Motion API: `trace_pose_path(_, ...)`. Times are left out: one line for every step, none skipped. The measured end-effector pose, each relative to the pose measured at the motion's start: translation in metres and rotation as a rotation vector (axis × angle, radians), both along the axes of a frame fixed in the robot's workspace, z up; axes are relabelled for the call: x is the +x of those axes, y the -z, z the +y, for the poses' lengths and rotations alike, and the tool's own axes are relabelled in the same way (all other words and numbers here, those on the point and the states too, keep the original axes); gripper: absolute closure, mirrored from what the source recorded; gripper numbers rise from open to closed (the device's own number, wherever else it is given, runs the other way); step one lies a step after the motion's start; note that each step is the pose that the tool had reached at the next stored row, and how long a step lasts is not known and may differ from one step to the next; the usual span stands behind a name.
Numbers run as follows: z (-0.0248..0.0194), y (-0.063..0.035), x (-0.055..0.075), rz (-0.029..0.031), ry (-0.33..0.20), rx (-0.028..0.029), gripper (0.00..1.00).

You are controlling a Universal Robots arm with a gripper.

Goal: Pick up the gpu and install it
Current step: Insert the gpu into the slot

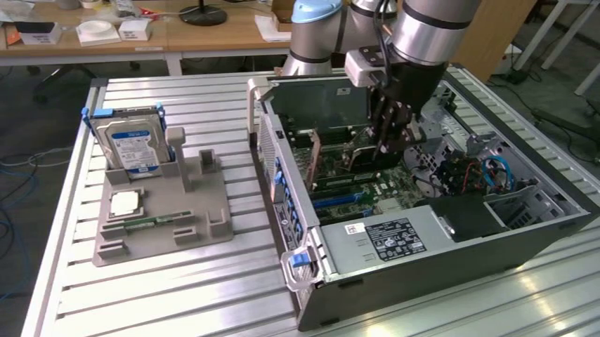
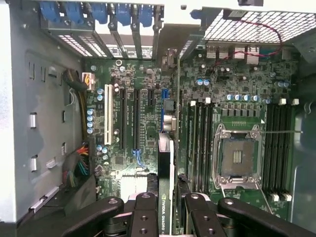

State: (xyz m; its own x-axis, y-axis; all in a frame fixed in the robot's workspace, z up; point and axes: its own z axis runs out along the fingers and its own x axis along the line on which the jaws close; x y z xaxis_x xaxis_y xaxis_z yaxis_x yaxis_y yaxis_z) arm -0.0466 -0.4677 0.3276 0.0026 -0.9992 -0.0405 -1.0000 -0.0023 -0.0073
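Between the claw's (image 2: 170, 210) black fingers (image 2: 145, 213) stands the gpu (image 2: 166, 163), clamped edge-on with its Nvidia label facing the wrist camera. It hangs over the motherboard (image 2: 123, 79) inside the open computer case (image 1: 440, 246); whether it is seated I cannot tell. Well apart from the claw, a grey holder (image 1: 201, 225) on the bench (image 1: 168, 295) carries a blue-labelled hard drive (image 1: 131, 144).
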Motion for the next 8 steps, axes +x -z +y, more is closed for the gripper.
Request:
trace_pose_path(0.0000, 0.0006, 0.000, -0.0006, 0.000, 0.0000, 0.74)
trace_pose_path(-0.0001, 0.0012, 0.000, -0.0014, -0.001, 0.0000, 0.74)
trace_pose_path(-0.0001, 0.0021, 0.000, -0.0022, -0.001, 0.0000, 0.74)
trace_pose_path(-0.0002, 0.0036, 0.000, -0.0025, -0.001, 0.0000, 0.74)
trace_pose_path(-0.0003, 0.0054, 0.000, -0.0026, -0.001, 0.0000, 0.74)
trace_pose_path(-0.0003, 0.0072, 0.000, -0.0026, -0.002, 0.0000, 0.74)
trace_pose_path(-0.0003, 0.0091, 0.000, -0.0026, -0.002, -0.0001, 0.74)
trace_pose_path(-0.0003, 0.0109, 0.000, -0.0026, -0.002, -0.0001, 0.74)
